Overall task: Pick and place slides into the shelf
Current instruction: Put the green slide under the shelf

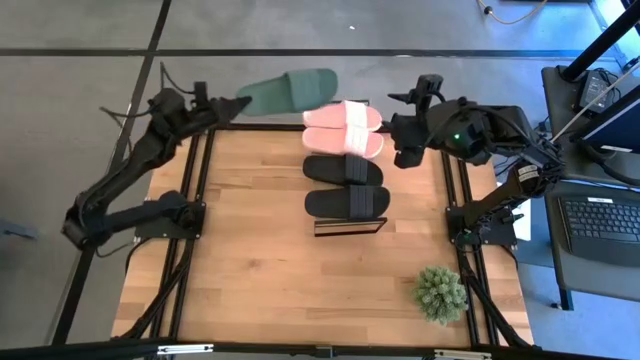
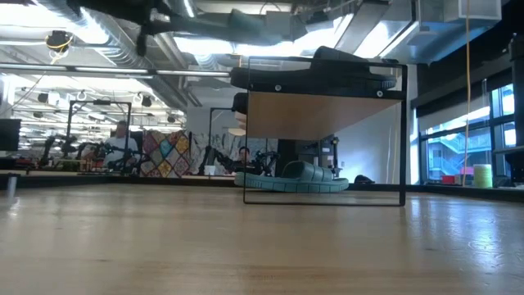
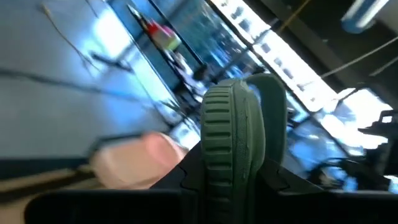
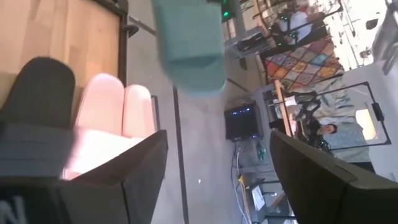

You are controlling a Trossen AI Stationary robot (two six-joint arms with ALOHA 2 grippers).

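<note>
Green slide is riding light and stiff in the left gripper, pinched by its heel; right gripper is hanging partly open beside the pink pair.

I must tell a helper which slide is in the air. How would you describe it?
Look at the shelf in the middle of the table. Beyond its far end, the left gripper holds one dark green slide off the table edge. The pink slides and black slides lie on the shelf.
</note>
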